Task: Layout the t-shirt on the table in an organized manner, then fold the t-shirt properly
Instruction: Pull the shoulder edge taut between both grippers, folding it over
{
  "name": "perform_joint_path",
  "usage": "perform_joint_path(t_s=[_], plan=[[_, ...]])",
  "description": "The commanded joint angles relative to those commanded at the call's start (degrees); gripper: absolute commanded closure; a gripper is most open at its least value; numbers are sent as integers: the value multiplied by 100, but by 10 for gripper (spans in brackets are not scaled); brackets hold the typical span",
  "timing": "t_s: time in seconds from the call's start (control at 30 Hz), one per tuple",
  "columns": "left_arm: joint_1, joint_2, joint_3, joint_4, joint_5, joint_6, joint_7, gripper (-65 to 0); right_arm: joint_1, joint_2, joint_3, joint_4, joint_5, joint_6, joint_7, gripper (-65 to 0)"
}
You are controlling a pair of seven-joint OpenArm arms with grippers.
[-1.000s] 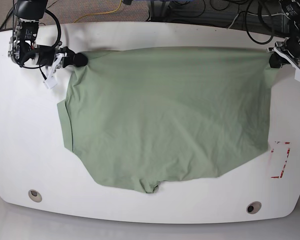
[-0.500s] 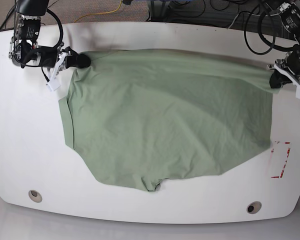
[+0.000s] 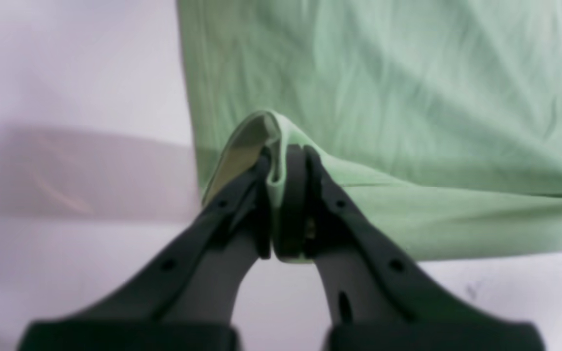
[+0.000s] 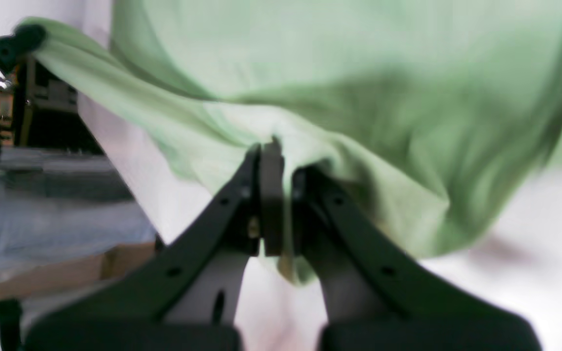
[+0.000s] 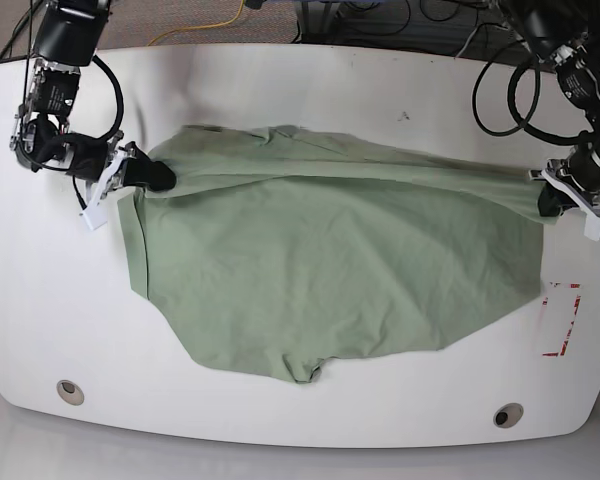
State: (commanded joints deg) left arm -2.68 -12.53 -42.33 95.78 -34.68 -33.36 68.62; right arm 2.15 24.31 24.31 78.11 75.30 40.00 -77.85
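The base view is bright and even, and my table point(image 5: 40, 300) shines with soft glare along its near edge. The t-shirt point(image 5: 330, 270) casts only thin shadows. My wrist views are softer: the right one is smeared by motion blur on the cloth, the left one is hazy, with a grey shadow band.

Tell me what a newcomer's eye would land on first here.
The big pale green t-shirt spread across the middle of the white table, its far edge lifted and stretched between the two arms. The right gripper pinches one corner at the base view's left, the left gripper the other at its right. Red tape mark sits near the right edge.
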Motion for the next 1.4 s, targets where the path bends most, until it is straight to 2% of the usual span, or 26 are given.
perform_joint_path(t_s=[0.13,0.37,0.5,0.6,0.87,0.93,1.17,1.2,1.3,1.33,1.37,1.4], plan=[[-167,-9,62,-466,44,0,-484,0,316,-132,18,-97,-281,0,18,0],[-527,-18,290,-1108,44,18,-686,0,712,-246,35,-615,-756,0,53,-6],[-633,-18,316,-1451,88,26,-976,0,782,-246,18,-712,-765,0,369,-10],[-721,-18,325,-1653,325,26,-1187,0,835,-246,-9,-730,-774,0,545,-14],[-826,-35,325,-1969,721,0,-1503,0,941,-193,-18,-1073,-782,0,580,-14],[-826,-158,325,-2084,703,0,-1521,0,993,-149,-18,-1222,-791,0,580,-14],[-826,-167,484,-2136,703,0,-1538,-3,985,-79,-18,-1327,-791,0,800,-22],[-826,-167,484,-2136,703,0,-1538,-4,985,-79,-18,-1327,-791,0,800,-40],[-826,-167,492,-2136,703,0,-1530,-7,985,-79,-18,-1327,-791,0,800,-159],[-826,-167,519,-2136,703,0,-1521,-22,976,-79,-18,-1327,-791,0,800,-230],[-826,-167,545,-2136,703,0,-1521,-35,976,-79,-18,-1319,-791,0,800,-266],[-826,-167,598,-2136,703,0,-1521,-75,976,-79,-9,-1301,-791,0,800,-339]])
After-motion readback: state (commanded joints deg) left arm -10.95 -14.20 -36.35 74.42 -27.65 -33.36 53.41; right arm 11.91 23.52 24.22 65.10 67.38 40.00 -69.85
